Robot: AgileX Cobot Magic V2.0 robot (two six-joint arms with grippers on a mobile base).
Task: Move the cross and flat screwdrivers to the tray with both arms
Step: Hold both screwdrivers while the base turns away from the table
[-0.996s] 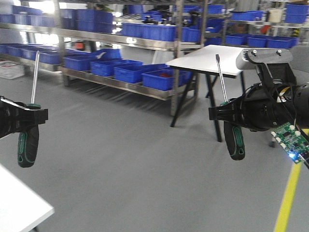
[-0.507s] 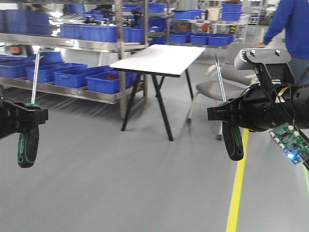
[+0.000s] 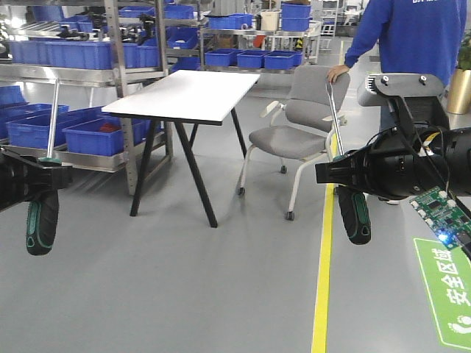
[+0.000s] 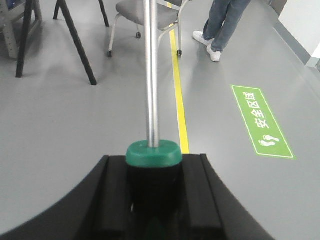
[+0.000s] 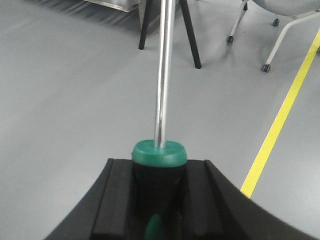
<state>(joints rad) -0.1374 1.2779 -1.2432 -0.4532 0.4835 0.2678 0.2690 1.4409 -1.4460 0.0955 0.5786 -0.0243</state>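
Observation:
Each arm holds one screwdriver upright in the air, shaft up and black-and-green handle hanging down. In the front view my left gripper is shut on the left screwdriver at the frame's left edge. My right gripper is shut on the right screwdriver at the right. In the left wrist view the fingers clamp the handle under its green collar. The right wrist view shows the same grip at its green collar. Which tip is cross or flat is too small to tell. The tray is out of view.
Ahead stand a white table on black legs, a grey chair and a person in blue. Metal shelves with blue bins run along the back left. A yellow floor line and a green floor sign mark the grey floor.
The whole view has swung right: shelves and white table slid left, and the chair, person and green floor sign came into view. Both arms keep the same pose and grip.

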